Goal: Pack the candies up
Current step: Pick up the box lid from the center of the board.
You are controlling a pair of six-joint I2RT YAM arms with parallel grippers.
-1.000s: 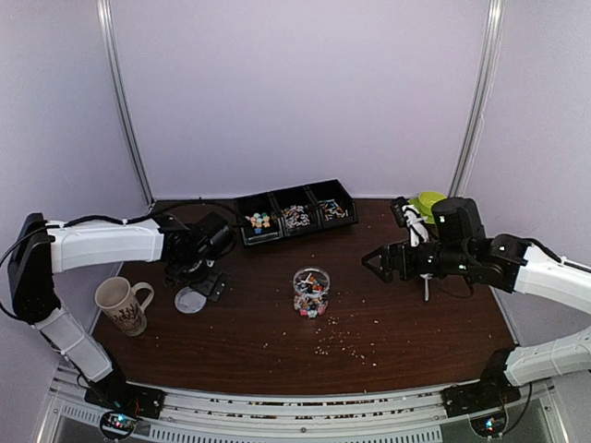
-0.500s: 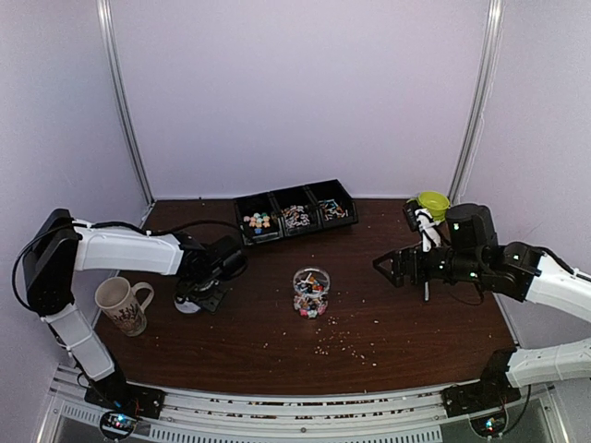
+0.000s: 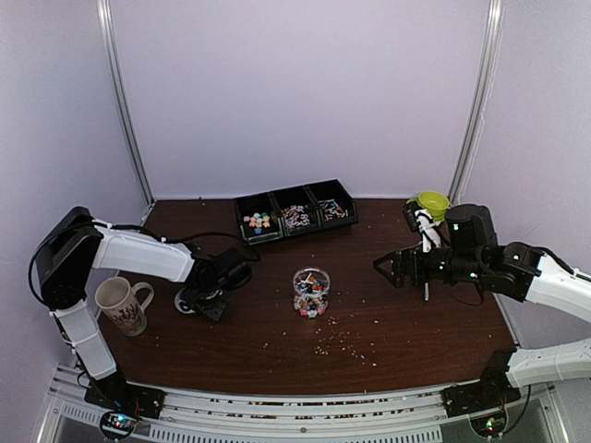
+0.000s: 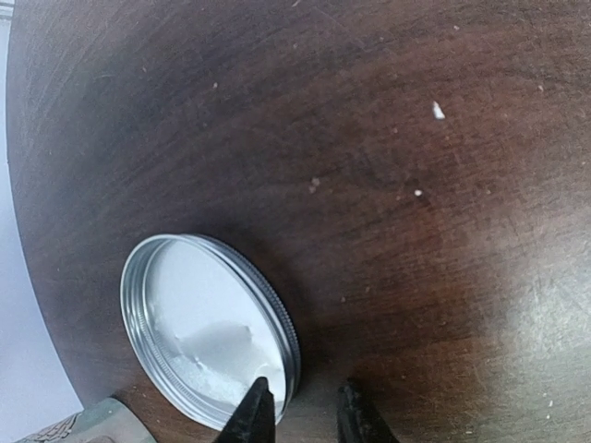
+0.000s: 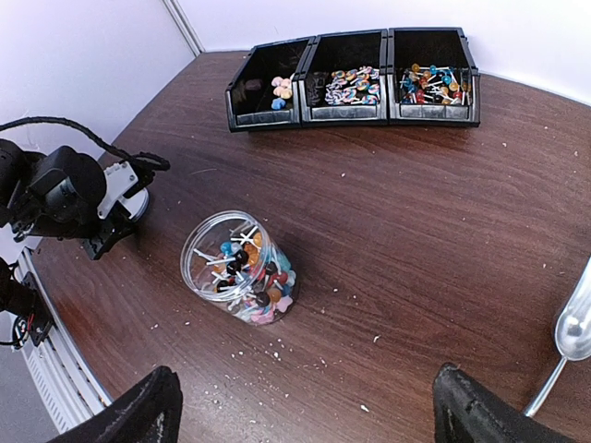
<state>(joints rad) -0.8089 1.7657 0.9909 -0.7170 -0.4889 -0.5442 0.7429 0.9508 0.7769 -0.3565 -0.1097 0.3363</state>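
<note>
A clear jar point(image 3: 311, 292) is standing uncapped at the centre of the frame, holding a heap of candies point(image 5: 247, 281). More are lying in the black three-bin tray point(image 5: 355, 113) at upper centre. The jar's metal lid point(image 4: 208, 332) is lying flat at centre left, not yet fitted. The left gripper point(image 4: 300, 417) is straddling its rim, fingers narrowly apart; whether they are pinching it cannot be told. The right gripper point(image 3: 386, 268) is hovering empty and spread wide, right of the jar. A mug point(image 3: 120, 305), a green bowl point(image 3: 430, 201) and crumbs are sitting nearby, none between lid and jar.

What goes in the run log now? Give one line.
left hand: astride lid rim, grip unclear | right hand: open, empty | jar: upright, lidless, candies inside
</note>
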